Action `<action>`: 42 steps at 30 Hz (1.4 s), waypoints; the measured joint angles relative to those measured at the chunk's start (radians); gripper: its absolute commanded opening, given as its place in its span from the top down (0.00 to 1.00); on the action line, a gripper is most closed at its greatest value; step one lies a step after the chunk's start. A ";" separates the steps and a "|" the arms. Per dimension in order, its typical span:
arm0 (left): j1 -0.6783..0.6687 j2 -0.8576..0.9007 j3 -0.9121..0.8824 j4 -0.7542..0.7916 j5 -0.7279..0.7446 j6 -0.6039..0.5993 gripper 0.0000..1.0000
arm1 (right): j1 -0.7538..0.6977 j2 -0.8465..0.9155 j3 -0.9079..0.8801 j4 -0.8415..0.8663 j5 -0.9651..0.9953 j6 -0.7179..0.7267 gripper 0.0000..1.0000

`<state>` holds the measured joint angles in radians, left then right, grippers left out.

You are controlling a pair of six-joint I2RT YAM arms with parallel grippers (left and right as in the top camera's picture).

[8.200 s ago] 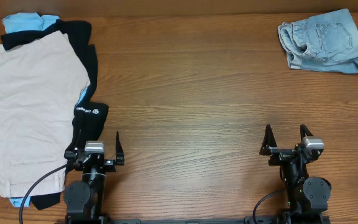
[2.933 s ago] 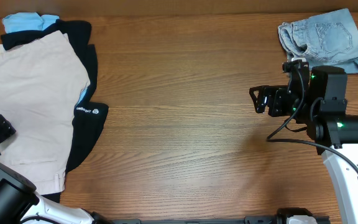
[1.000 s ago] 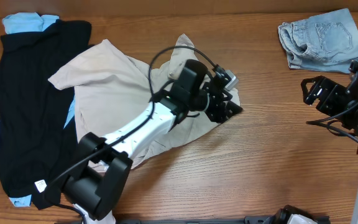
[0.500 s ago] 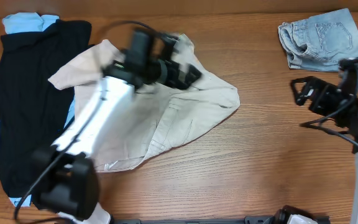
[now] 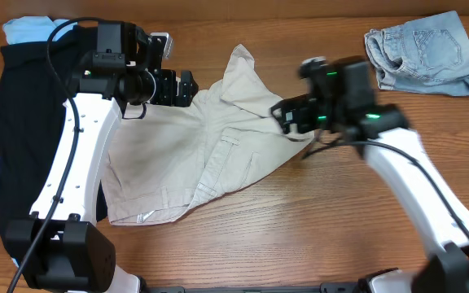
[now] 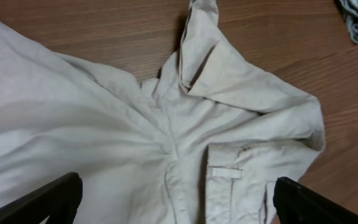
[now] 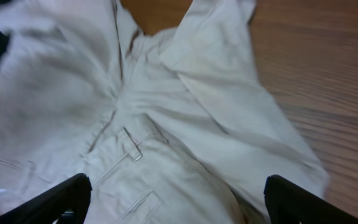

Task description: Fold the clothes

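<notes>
End effectors [image 6: 176, 198] [image 7: 179, 198] wide open over beige shorts [image 5: 177, 163]

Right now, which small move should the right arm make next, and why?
Probably lower the right pincer onto the right corner of the beige shorts and close it: both it and the left pincer are open, holding nothing, and the shorts lie crumpled.

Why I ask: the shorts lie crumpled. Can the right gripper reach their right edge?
Probably yes: the right gripper hangs open right above the beige shorts, with nothing between.
</notes>
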<state>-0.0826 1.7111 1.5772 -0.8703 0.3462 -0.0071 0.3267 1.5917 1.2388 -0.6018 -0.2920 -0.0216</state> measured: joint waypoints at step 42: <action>0.000 0.009 0.000 -0.008 -0.095 0.067 0.00 | 0.099 0.294 0.008 -0.078 0.086 -0.142 0.86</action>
<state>-0.0826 1.7199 1.5772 -0.8787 0.2516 0.0601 0.4259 1.8858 1.2472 -0.6800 -0.2058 -0.1635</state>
